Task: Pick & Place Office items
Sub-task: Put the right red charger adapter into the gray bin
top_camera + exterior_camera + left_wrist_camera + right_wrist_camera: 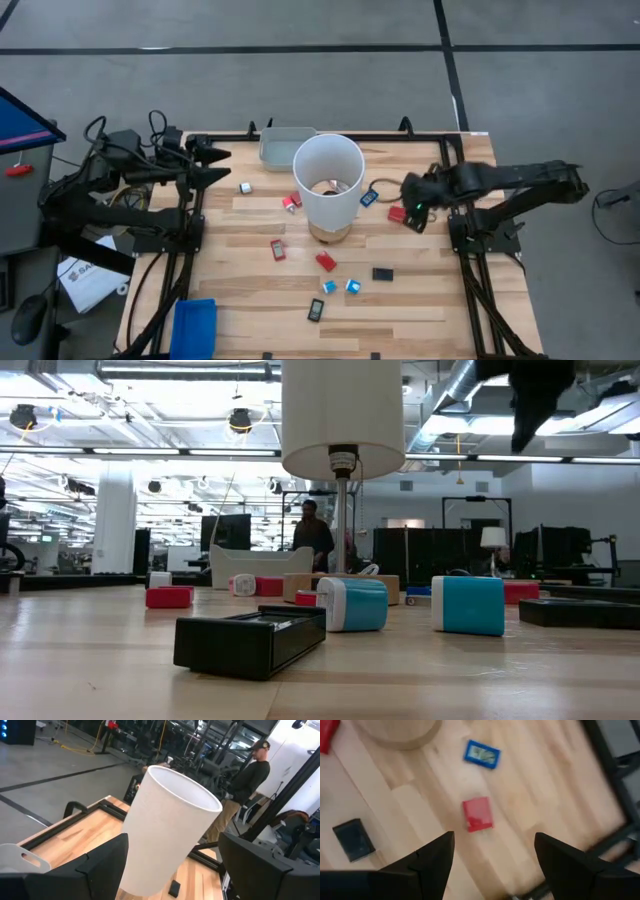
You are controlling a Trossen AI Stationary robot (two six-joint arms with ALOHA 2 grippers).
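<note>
The right gripper [416, 213] hangs above the right side of the wooden counter [420, 300], its two dark fingers [432, 857] spread apart and holding nothing; in the right wrist view a small red block [478, 814] lies flat on the wood directly between and beyond them, with a blue piece [482, 753] farther on and a black piece [352, 839] off to one side. In the high view the same red block [397, 212] sits just beside the gripper, between it and the tall white cylinder [327, 182] that stands near the counter's middle. The other office items are scattered on the wood around the cylinder: red pieces [278, 249] in front of it and to its left, two light blue blocks [341, 287] close together nearer the front edge, and black pieces [382, 273] near them. The left gripper [222, 165] waits at the counter's far left edge, its fingers wide apart and empty, pointing toward the cylinder. A grey tray [280, 145] lies at the back edge and a blue tray [195, 327] at the front left corner. A person [247, 785] stands in the room beyond.
</note>
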